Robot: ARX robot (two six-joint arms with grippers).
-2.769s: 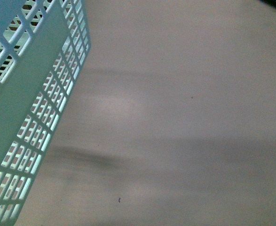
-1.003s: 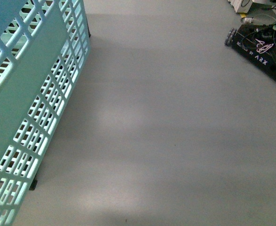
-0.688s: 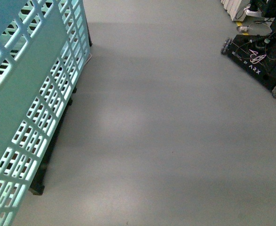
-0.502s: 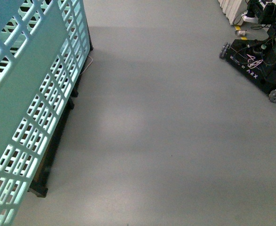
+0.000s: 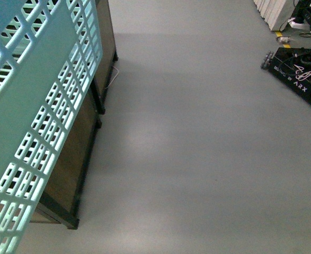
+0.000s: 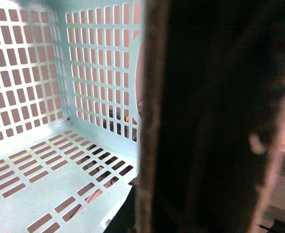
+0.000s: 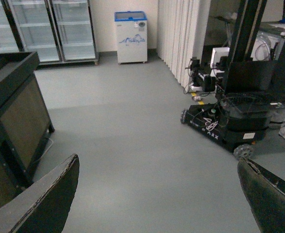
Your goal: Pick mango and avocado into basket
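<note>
Basket [image 6: 35,73] sits close before left gripper [image 6: 215,126], grip untellable; right gripper [image 7: 157,199] spread, empty.

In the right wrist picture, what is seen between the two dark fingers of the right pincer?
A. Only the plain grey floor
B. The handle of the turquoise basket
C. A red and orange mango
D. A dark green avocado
A: the right pincer stands open, and between its dark fingers only the plain grey floor shows, so it holds nothing.
</note>
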